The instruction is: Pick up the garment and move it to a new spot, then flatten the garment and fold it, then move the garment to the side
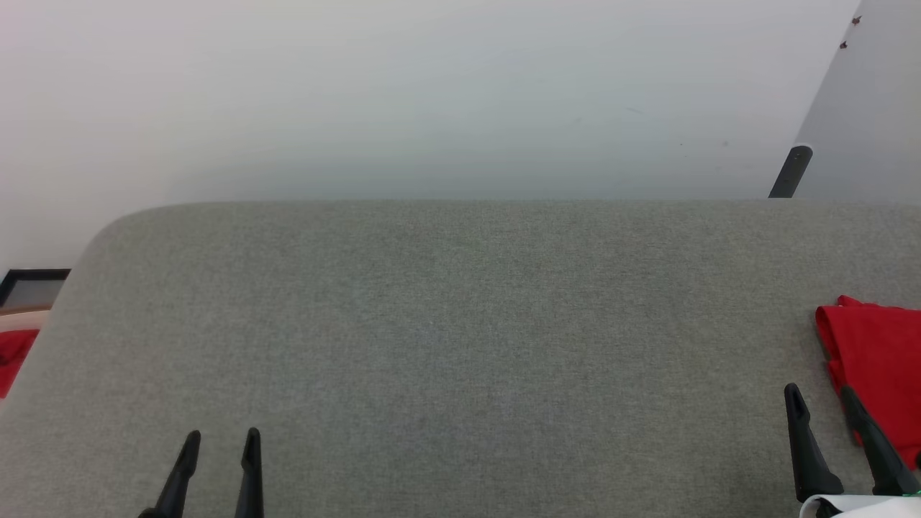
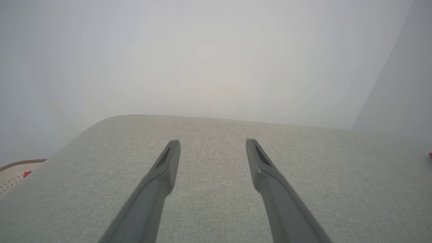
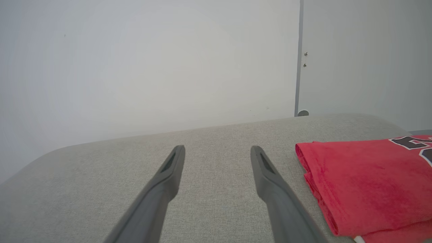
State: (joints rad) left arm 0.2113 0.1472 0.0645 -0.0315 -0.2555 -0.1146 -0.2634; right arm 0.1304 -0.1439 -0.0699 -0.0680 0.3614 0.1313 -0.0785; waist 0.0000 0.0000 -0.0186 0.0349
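Observation:
The garment (image 1: 878,360) lies folded at the right edge of the grey fabric surface (image 1: 460,324), a neat red stack. The right wrist view shows the garment (image 3: 364,182) with dark lettering at its far corner; its white sleeves are hidden in the fold. My right gripper (image 1: 820,392) stands open just left of it, apart from the cloth, nothing between its fingers (image 3: 266,168). My left gripper (image 1: 221,436) is open near the front left, over bare surface, and the left wrist view shows that gripper (image 2: 212,143) empty too.
A white wall rises behind the surface. A dark post (image 1: 790,171) stands at the back right by a wall corner. Something red (image 1: 13,356) lies below the surface's left edge, beside a dark-framed panel (image 1: 32,286).

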